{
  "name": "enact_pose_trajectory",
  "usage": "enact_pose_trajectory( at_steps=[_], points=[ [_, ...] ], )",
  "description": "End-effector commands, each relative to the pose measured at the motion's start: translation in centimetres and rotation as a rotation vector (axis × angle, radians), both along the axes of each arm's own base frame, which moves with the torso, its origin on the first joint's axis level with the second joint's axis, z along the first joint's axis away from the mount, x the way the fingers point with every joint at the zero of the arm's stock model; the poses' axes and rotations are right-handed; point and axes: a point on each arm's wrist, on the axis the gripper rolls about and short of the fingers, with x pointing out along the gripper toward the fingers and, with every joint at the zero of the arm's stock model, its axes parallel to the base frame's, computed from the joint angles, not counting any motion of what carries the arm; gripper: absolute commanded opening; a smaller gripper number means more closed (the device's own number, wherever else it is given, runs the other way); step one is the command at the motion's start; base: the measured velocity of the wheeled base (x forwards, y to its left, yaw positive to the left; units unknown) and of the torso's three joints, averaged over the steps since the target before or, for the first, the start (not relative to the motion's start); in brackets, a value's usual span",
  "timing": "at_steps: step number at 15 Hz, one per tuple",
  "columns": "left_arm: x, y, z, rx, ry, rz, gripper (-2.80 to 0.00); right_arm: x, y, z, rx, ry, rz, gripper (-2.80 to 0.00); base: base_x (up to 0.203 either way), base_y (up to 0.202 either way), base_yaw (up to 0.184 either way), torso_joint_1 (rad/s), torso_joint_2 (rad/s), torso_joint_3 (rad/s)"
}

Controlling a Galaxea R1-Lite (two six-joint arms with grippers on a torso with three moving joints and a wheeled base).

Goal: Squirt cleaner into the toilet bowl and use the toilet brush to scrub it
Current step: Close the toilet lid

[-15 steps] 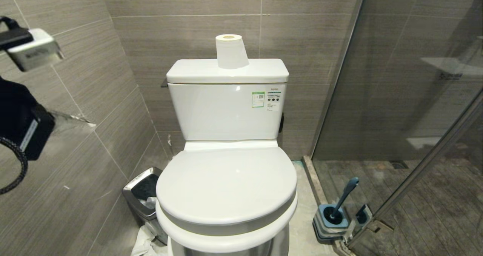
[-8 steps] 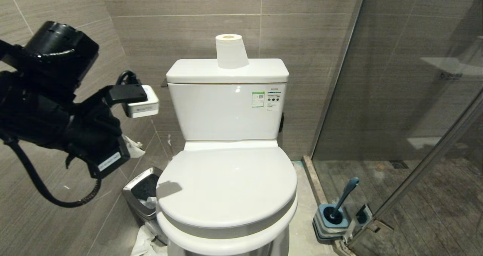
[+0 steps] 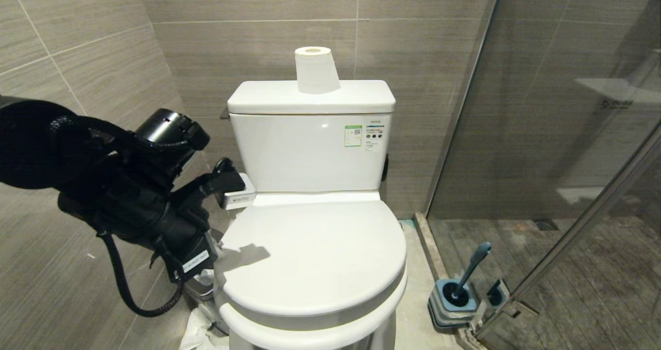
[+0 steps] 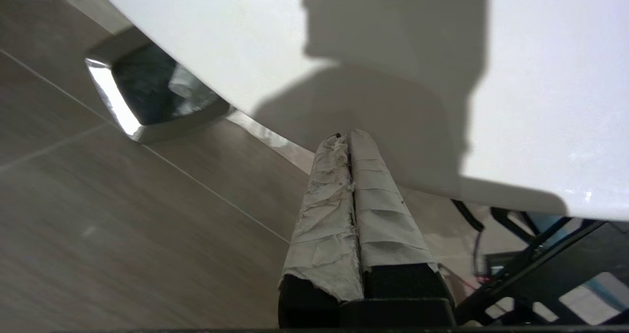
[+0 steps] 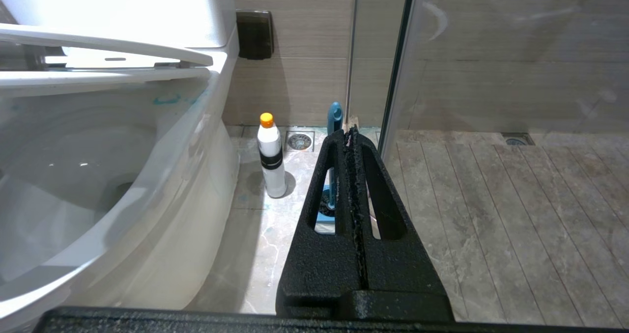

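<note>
The toilet bowl [image 3: 310, 334] is open beneath its partly raised white lid [image 3: 310, 252]. My left arm [image 3: 144, 205] reaches in from the left. Its gripper [image 4: 344, 139], fingers wrapped in white paper, is shut and empty, with its tips at the lid's left edge. The cleaner [image 5: 271, 156], a white bottle with an orange cap, stands on the floor right of the bowl [image 5: 162, 225]. The toilet brush [image 3: 472, 265] leans in its blue-grey base [image 3: 454, 301] by the glass. My right gripper [image 5: 350, 131] is shut and empty, low, pointing toward the brush [image 5: 335, 117].
A steel bin [image 4: 147, 97] stands on the floor left of the toilet, below my left arm. A paper roll [image 3: 314, 70] sits on the tank [image 3: 310, 148]. A glass shower partition [image 3: 542, 133] closes off the right. Tiled walls stand close behind and at the left.
My left arm has swung down from the upper left and toward the toilet, bringing its shut gripper to the lid's left edge. The lid has sunk a little; nothing else has moved.
</note>
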Motion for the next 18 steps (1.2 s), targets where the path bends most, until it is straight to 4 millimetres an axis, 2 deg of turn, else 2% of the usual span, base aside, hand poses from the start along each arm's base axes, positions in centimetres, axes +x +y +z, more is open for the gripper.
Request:
enact_pose_trajectory(
  at_steps=[1,6,10,18],
  points=[
    [0.7,-0.4,-2.6,0.028,0.100,0.028,-2.80,0.2,0.0,-0.6,0.001,0.020,0.000,-2.80,0.000,0.000,0.000,0.000,0.00,0.000],
    [1.3,-0.8,-5.3,0.010,0.129,0.082,-2.80,0.2,0.0,-0.5,0.001,0.019,0.000,-2.80,0.000,0.000,0.000,0.000,0.00,0.000],
    [1.0,-2.2,-7.2,-0.016,0.193,0.170,-2.80,0.2,0.0,-0.6,0.001,0.020,0.000,-2.80,0.000,0.000,0.000,0.000,0.00,0.000],
    [2.0,-2.8,-12.1,-0.023,0.161,0.238,-2.80,0.2,0.0,-0.6,0.001,0.020,0.000,-2.80,0.000,0.000,0.000,0.000,0.00,0.000]
  ],
)
